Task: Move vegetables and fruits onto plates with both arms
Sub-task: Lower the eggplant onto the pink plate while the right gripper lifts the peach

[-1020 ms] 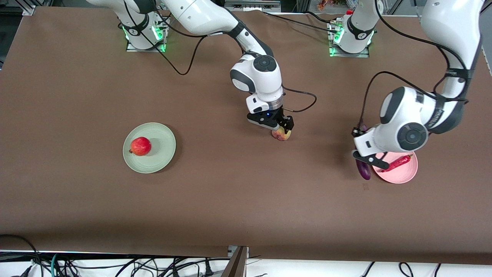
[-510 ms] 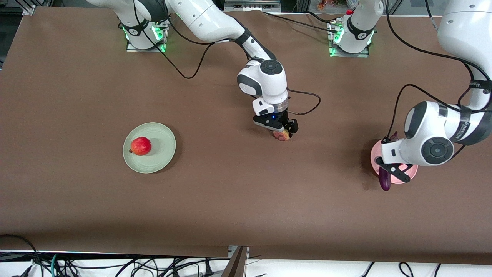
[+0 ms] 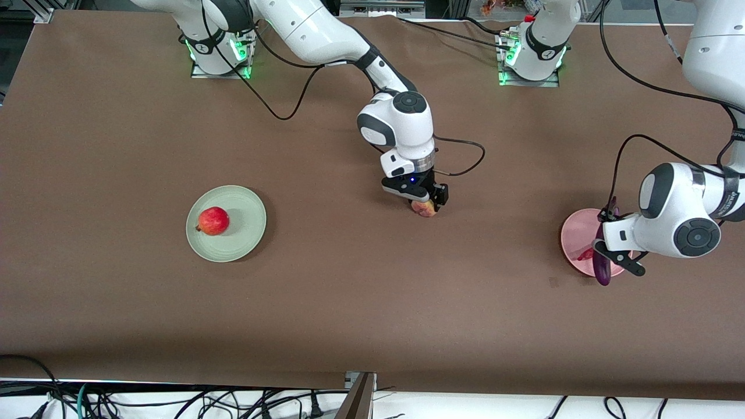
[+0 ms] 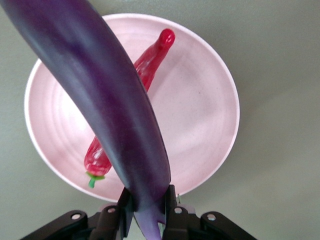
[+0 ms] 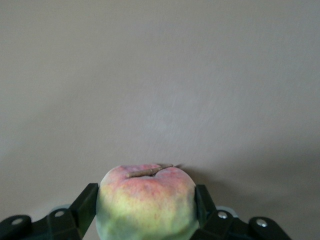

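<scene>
Hiding chili, eggplant in left fingers; right fingers pinching peach.

— What sort of place is this looking like to you?

— A robotics lab. Two white robot arms, one and the other, are standing bolted to metal base plates that are glowing green along the edge of a big brown table.

— Anything else pointing that way?

— Black cables are trailing off the arms, and a tangle of wires is lying along the white edge below the table. Aluminium framing is showing at the corner, too.

— So not a kitchen, despite the plates?

— No. Nothing here is looking domestic.
</scene>
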You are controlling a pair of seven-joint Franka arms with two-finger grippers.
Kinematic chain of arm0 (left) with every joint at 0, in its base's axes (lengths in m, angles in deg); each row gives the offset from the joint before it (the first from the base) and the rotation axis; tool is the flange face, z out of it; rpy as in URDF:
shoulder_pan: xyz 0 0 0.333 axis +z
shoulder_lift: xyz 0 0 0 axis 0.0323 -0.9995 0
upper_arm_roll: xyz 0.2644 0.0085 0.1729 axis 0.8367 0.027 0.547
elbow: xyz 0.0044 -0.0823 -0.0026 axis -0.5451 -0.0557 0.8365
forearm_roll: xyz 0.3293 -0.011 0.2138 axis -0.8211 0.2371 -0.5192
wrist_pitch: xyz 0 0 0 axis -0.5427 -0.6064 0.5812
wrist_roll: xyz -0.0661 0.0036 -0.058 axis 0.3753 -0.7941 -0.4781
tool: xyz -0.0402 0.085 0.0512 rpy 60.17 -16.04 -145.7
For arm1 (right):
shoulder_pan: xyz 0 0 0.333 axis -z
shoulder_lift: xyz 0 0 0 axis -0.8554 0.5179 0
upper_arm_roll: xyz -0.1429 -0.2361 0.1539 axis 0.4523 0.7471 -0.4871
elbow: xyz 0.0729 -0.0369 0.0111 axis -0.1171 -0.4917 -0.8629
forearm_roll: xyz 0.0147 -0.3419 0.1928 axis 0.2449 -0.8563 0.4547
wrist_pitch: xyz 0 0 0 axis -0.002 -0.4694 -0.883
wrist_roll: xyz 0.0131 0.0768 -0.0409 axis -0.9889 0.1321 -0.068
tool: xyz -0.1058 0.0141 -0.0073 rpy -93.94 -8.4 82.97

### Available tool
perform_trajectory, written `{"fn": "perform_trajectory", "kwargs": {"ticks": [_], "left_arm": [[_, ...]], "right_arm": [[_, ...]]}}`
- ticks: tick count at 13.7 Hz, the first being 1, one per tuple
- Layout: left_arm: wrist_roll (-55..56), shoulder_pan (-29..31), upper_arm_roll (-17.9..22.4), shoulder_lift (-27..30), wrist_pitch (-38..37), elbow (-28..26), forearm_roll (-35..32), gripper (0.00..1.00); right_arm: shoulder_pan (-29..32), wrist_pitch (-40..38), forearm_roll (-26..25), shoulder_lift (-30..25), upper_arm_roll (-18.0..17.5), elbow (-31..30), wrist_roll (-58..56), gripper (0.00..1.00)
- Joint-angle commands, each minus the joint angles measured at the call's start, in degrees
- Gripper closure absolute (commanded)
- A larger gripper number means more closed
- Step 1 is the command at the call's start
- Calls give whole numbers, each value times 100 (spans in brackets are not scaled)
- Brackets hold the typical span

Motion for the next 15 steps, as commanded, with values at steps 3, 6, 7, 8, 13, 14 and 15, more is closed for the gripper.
{"fn": "perform_trajectory", "kwargs": {"ticks": [3,6,7,8,13,14,15], "left_arm": [[-79,91,-70,-196,0,196,255,0],[-105,74,-105,-152,-35,231,255,0],[-97,48,-131,-117,-70,310,255,0],[-97,48,-245,-4,-175,415,273,0],[44,91,-914,682,-1071,1091,877,0],[87,83,-940,718,-1447,1371,1236,0],[192,57,-940,797,-1833,1705,1448,0]], "right_arm": [[458,-1133,384,-655,-50,31,-1677,73],[722,-1882,553,-1137,-15,-292,-3214,73],[871,-1918,562,-1357,-15,-547,-3611,73],[1003,-1927,570,-1603,-24,-828,-3998,73],[2144,-2481,764,-2702,-6,-1979,-7071,73],[2303,-2490,772,-2852,-6,-2243,-7582,73],[2487,-2429,773,-3001,-6,-2602,-8005,73]]}}
